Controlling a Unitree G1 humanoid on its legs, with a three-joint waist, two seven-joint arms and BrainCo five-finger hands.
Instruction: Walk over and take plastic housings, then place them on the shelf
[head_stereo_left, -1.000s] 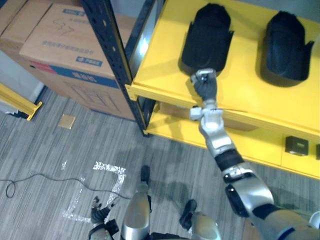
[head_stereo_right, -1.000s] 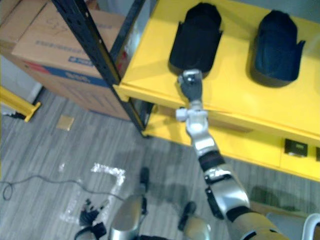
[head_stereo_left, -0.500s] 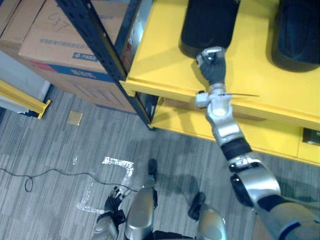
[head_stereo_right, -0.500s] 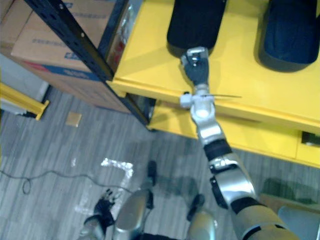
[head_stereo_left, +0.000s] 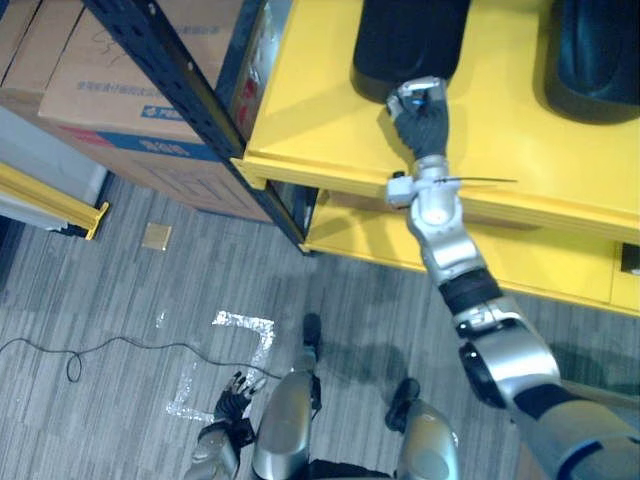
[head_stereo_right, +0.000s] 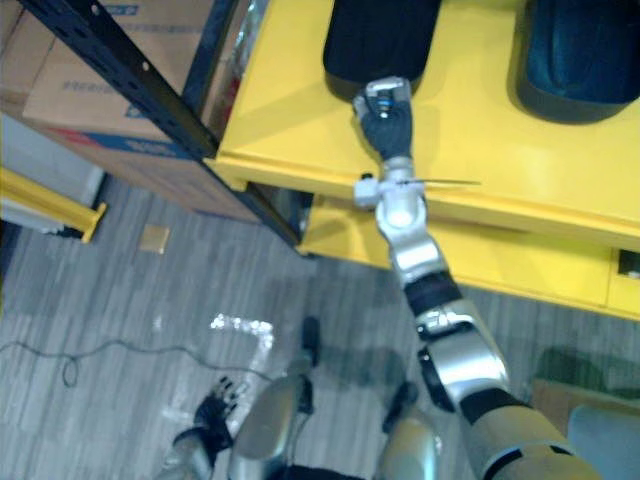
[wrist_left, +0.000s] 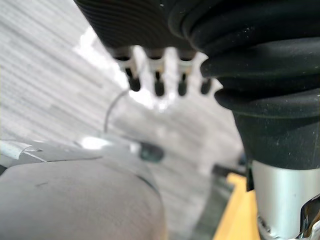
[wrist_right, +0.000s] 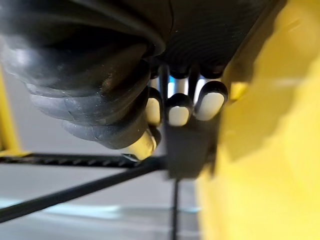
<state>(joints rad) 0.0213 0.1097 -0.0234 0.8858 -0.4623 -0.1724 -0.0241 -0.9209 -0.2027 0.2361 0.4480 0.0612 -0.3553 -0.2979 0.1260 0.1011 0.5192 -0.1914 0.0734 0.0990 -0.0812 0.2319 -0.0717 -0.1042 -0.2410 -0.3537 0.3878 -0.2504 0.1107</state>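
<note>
Closer now: the camera has shifted toward the yellow shelf, and the right hand stays at the near end of a black plastic housing on that shelf. The housing's long axis runs straight away from the hand. I cannot tell whether the fingers pinch the smooth, rounded shell. A second housing lies alongside on the shelf. The left hand hangs slack, well below the shelf.

Standing in a stockroom or warehouse, judging by yellow shelf decks on dark perforated steel uprights, stacked cardboard cartons alongside, tape marks on grey floor.
</note>
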